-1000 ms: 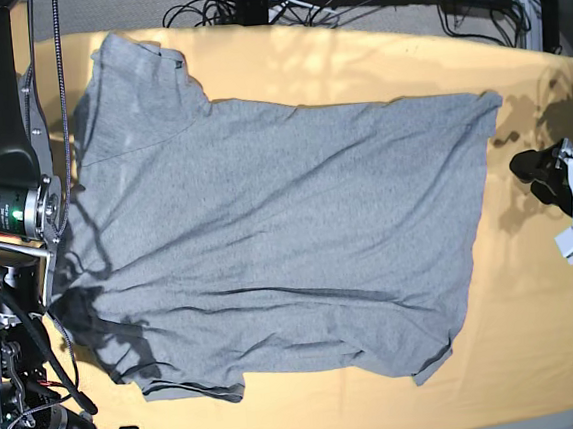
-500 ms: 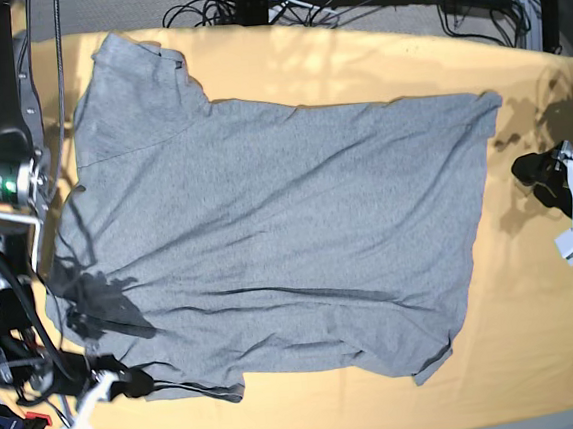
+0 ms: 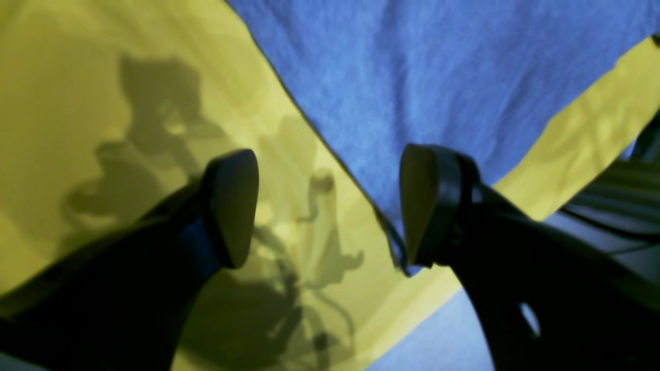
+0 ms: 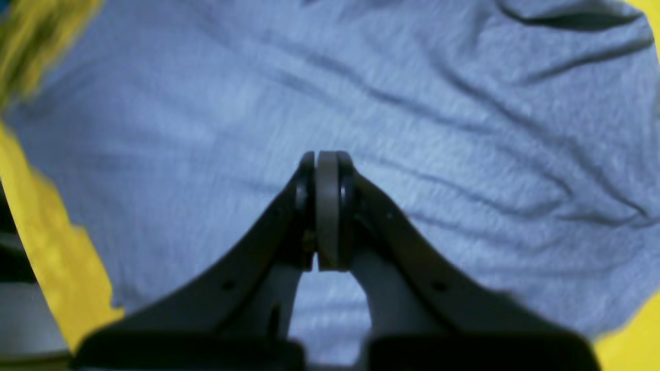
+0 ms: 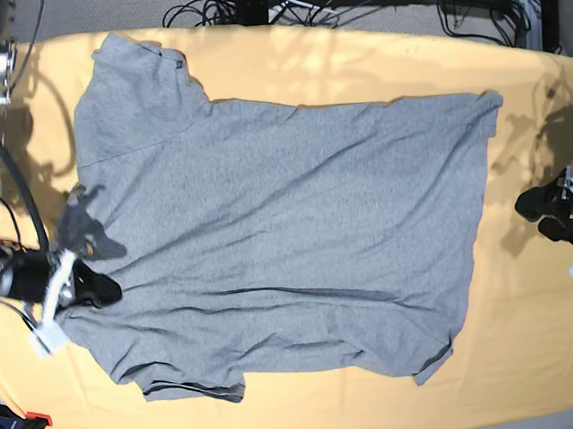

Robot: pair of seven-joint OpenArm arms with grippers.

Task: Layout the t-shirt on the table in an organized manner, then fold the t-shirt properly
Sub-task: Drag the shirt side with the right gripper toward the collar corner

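Over the t-shirt (image 5: 287, 224), pinched right gripper (image 4: 326, 211)

You had the t-shirt (image 5: 297, 224) in a soft, matt heathered knit, lightly creased, its weave fuzzy up close. Under it the surface (image 5: 538, 333) wore a matt yellow-orange cloth with faint creases. Your left hand (image 3: 330, 206) carried smooth, dark, matt pads that looked like plastic or rubber, and your right hand (image 4: 326, 206) showed the same dull black finish.
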